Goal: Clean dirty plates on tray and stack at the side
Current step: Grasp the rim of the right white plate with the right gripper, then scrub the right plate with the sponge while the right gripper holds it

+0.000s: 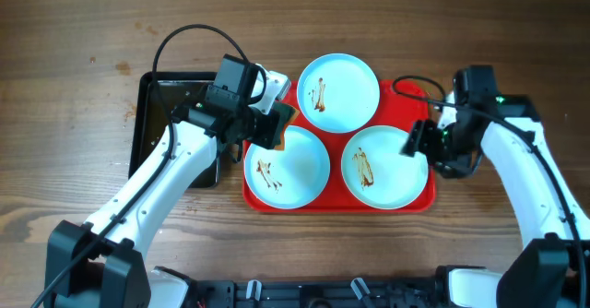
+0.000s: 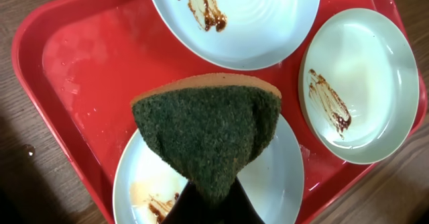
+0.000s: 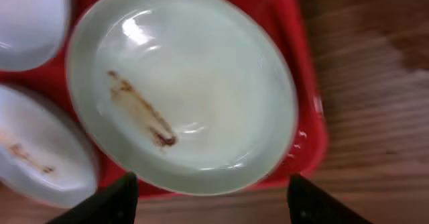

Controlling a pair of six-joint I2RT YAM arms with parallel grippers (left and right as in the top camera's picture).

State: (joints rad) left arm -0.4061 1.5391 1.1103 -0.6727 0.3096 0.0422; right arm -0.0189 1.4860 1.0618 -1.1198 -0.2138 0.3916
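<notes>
**Sponge clamped over the near-left plate, right gripper spread at the near-right plate**

The red tray [image 1: 336, 202] lies in the middle of the wooden table [image 1: 74, 31] and holds three plates. The far plate [image 1: 338, 91] sits alone, with the near-left plate [image 1: 287, 168] and near-right plate [image 1: 384, 167] side by side in front of it. Each carries one brown sauce smear.

The left gripper [image 1: 272, 128] is clenched on one green sponge [image 2: 208, 127] with an orange-brown edge. The sponge hangs over the far rim of the near-left plate; I cannot tell whether it touches.

The right gripper [image 1: 419, 140] is at the right edge of the near-right plate. In the right wrist view its two fingers [image 3: 110, 200] stand wide apart, grasping nothing, with that plate filling the space beyond them.

One black pan [image 1: 171, 114] lies just left of the tray, under the left arm.
</notes>
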